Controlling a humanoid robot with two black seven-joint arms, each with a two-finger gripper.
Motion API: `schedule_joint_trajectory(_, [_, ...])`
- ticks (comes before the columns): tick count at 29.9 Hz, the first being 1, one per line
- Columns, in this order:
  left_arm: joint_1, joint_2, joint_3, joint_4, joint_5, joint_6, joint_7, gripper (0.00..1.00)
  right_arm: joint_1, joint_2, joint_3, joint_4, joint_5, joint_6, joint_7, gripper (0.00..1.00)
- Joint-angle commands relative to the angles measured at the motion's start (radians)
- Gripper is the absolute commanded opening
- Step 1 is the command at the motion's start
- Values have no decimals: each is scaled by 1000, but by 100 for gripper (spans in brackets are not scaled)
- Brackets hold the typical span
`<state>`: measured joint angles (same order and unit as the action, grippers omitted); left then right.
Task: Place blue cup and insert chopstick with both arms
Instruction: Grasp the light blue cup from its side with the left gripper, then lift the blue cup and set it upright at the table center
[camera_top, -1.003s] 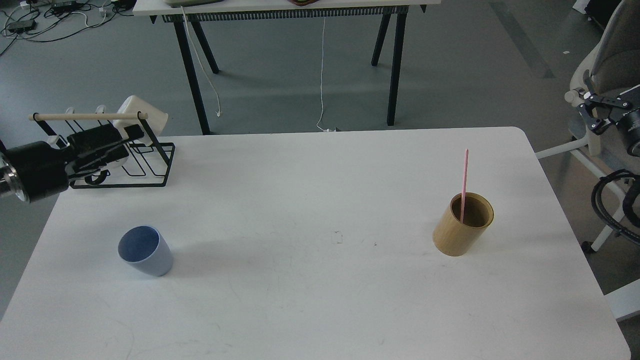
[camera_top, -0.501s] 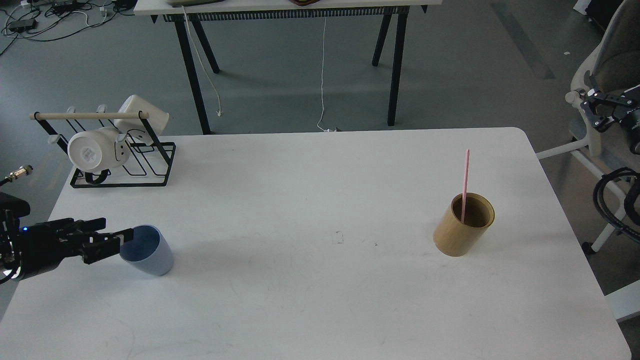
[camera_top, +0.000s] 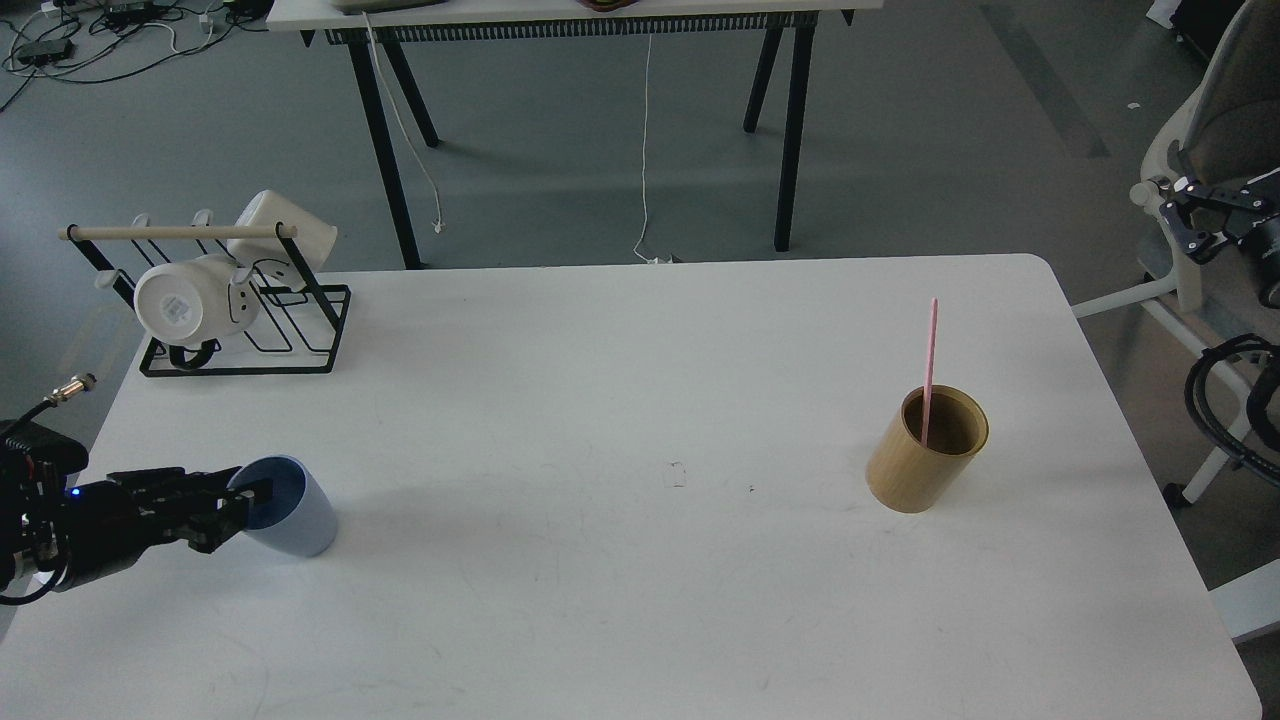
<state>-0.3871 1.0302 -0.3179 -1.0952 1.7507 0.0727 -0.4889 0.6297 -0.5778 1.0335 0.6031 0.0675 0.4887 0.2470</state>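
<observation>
Left arm reaching in low from the left edge, slanting down toward the white table (camera_top: 620, 380), black links and a small blue light showing near the wrist. Left gripper (camera_top: 240, 500) at the rim of the blue cup (camera_top: 300, 520), one fingertip (camera_top: 262, 489) poking over the rim into the dark blue inside, another lower finger against the outer wall on the near side; jaws narrowly parted around the cup's wall, though whether actually pinching it or only touching cannot be told. Blue cup near the table's left edge, standing upright, mouth up. Right arm far off at the right edge, beyond the table, raised beside a grey office chair (camera_top: 1225, 130); right gripper (camera_top: 1190, 215) small and seen side-on, clawed fingers spread apart with nothing between them. Chopstick (camera_top: 930, 365) standing nearly upright in the tan wooden holder (camera_top: 925, 455) on the right part of the table, well apart from the blue cup, its pink upper part rising clear above the holder's rim. At the far left corner of the table, a black wire rack (camera_top: 300, 330) with a pale wooden rod (camera_top: 175, 232) across the top and two white mugs (camera_top: 190, 300) lying in it. Beyond, grey floor, another table on black legs (camera_top: 385, 150), a white cable (camera_top: 645, 150) hanging down, and tangled leads in the far left corner.
</observation>
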Motion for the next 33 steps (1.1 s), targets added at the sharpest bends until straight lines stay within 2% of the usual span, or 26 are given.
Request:
schedule_joint_trajectory(1, [-9, 2, -1, 0, 1, -4, 0, 5, -1, 0, 0, 0, 0, 0, -2, 99])
schedule_joint_trajectory(6, [-87, 10, 0, -2, -2, -37, 0, 4, 1, 0, -1, 1, 0, 0, -2, 99])
schedule_joint_trajectory(12, [-237, 33, -4, -32, 0, -169, 0, 3, 10, -4, -12, 3, -5, 0, -3, 99])
schedule_joint_trajectory(20, [-508, 8, -3, -205, 19, -439, 0, 2, 140, -47, -30, -8, -14, 0, -5, 99])
schedule_joint_trajectory(25, [-645, -171, -4, -307, 248, -561, 0, 1, 192, -42, -72, 0, -17, 0, -6, 99])
schedule_joint_trajectory(27, [-653, -283, -4, -308, 305, -561, 0, 1, 199, -39, -79, 3, -17, 0, -6, 99])
schedule_joint_trajectory(31, [-647, -403, -3, -304, 351, -561, 0, 2, 199, -46, -81, 3, -17, 0, -18, 99])
schedule_joint_trajectory(33, [-638, -464, 6, -295, 389, -561, 35, 2, 199, -50, -96, 0, -17, 0, -31, 99])
